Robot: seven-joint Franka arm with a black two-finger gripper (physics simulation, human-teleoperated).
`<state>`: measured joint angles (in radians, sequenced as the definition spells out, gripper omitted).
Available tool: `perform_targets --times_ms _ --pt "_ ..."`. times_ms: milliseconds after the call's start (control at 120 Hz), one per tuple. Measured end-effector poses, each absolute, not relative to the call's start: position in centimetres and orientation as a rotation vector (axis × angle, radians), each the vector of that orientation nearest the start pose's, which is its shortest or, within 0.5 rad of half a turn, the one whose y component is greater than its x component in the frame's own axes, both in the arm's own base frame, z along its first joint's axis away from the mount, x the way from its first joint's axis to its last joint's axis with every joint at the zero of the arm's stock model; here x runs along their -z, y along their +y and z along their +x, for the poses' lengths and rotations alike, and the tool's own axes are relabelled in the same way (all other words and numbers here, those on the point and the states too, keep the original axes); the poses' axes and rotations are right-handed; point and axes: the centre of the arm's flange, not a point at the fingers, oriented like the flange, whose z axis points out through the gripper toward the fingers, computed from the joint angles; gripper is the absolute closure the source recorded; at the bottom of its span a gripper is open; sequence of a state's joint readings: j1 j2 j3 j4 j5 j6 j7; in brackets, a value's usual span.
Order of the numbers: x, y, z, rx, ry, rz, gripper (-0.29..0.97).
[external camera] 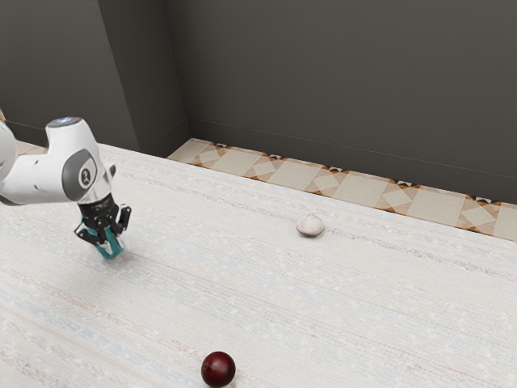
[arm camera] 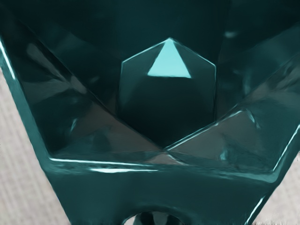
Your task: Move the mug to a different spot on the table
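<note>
I'm holding the mug (external camera: 111,247) clamped between the fingers of the gripper (external camera: 105,236), seemingly by its wall; it's looking rigid, glossy, probably slippery.

**Tabletop: surface and items found**

The tabletop (external camera: 339,307) is pale, whitewashed wood with the grain running across the exterior view. Two items lie directly on it. A pale, garlic-like bulb (external camera: 309,225) rests toward the far edge. A dark red round fruit (external camera: 218,369) rests at the near edge, well apart from the bulb.
</note>
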<state>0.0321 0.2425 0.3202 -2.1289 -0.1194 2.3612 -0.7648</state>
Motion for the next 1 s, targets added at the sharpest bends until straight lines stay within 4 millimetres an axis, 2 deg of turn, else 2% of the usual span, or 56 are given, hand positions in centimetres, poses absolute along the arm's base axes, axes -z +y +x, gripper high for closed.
perform_targets --times_ms 67,183,300,483,600,692,817,850,1000 --pt "-30.8 18.8 53.9 0.031 -1.712 -2.621 0.69" --pt "-32.0 16.7 54.7 0.074 -1.599 -2.658 0.72" --pt "-33.0 13.7 55.6 0.116 -1.503 -2.702 0.72" --pt "-33.9 7.9 56.8 0.156 -1.352 -2.780 0.72" --pt "-33.3 4.4 57.1 0.147 -1.263 -2.816 0.72" --pt "-31.4 2.0 57.3 0.112 -1.198 -2.831 0.72" --pt "-29.0 -0.1 57.8 0.089 -1.134 -2.840 0.73" --pt "-28.8 -0.4 57.9 0.091 -1.127 -2.843 0.69" --pt "-29.0 -0.9 58.1 0.112 -1.116 -2.864 0.37"
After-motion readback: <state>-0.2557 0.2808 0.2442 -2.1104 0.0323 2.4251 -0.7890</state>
